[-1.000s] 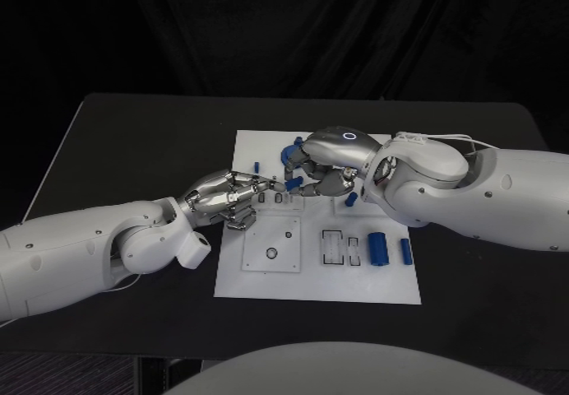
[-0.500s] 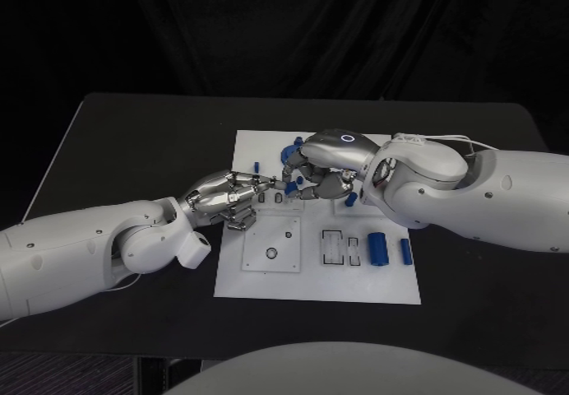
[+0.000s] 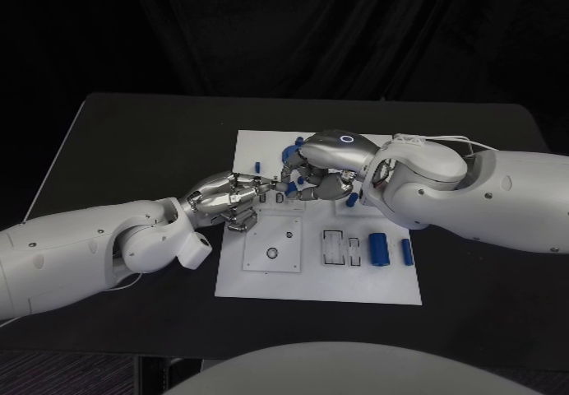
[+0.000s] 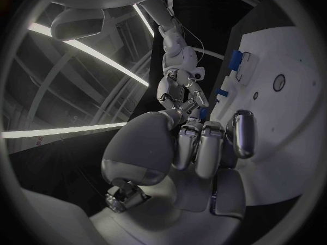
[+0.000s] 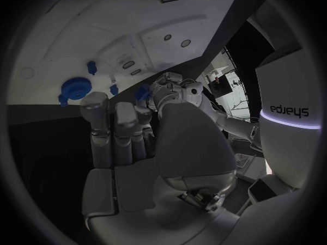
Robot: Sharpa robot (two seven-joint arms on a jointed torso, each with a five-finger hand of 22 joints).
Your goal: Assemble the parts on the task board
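On the near half of the task board [image 3: 356,288], blue parts [image 3: 378,248] lie unplaced. Mid-board, the left hand [image 3: 225,200] and right hand [image 3: 318,169] meet fingertip to fingertip over a small blue part [image 3: 292,188], apparently steadying it for insertion; which hand grips it cannot be told.

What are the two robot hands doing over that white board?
They are handling a small blue part above the white task board. The left hand and right hand meet fingertip to fingertip over the board's middle, with a small blue part between them. Which hand holds it is hard to tell. Two blue cylinders lie nearer the robot.
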